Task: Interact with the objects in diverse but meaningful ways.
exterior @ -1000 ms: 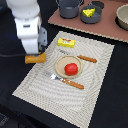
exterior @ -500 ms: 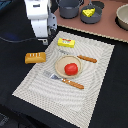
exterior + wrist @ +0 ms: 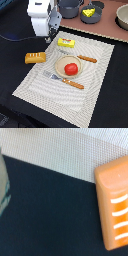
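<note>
The orange-brown bread loaf [image 3: 35, 57] lies at the edge of the striped placemat [image 3: 45, 85], on the exterior view's left. My white gripper [image 3: 47, 37] hangs above and behind the loaf, apart from it, and its fingers are not clear enough to read. In the wrist view the loaf [image 3: 115, 200] lies on the dark table with nothing gripping it. A red tomato [image 3: 71, 69] sits on a small plate [image 3: 61, 64]. The yellow packet [image 3: 66, 42] lies on the mat behind it. A yellow cheese wedge [image 3: 89, 12] rests in a dark pot [image 3: 95, 18] at the back.
A toy knife [image 3: 87, 59] and a fork [image 3: 65, 80] flank the plate. A blue-grey pot [image 3: 70, 7] stands at the back beside the cheese pot. A bowl [image 3: 122, 15] sits at the exterior view's far right. A pale blurred shape [image 3: 3, 188] shows at the wrist view's edge.
The arm has lifted and drawn back from the bread loaf, which stays lying at the mat's edge. Nothing else has moved.
</note>
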Controlling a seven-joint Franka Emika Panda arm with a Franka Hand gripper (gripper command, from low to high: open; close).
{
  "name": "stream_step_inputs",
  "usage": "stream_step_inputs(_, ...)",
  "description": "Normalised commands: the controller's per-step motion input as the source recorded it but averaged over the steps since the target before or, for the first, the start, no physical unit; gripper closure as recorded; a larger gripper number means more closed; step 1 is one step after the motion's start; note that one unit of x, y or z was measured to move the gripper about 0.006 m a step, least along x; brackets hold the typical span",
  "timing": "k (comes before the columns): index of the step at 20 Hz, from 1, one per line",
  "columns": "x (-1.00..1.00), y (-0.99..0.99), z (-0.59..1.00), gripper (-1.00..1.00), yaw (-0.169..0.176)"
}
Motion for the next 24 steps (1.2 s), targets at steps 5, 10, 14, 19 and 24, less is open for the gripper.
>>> stream_step_inputs(5,0.86,0.39,0.15,-1.00,0.000)
stream_step_inputs(10,0.83,0.30,0.10,-1.00,-0.016)
stream_step_inputs(14,0.67,0.32,-0.01,-1.00,-0.035)
stream_step_inputs(19,0.23,0.25,-0.23,-1.00,-0.019)
stream_step_inputs(24,0.00,0.28,-0.31,-1.00,0.000)
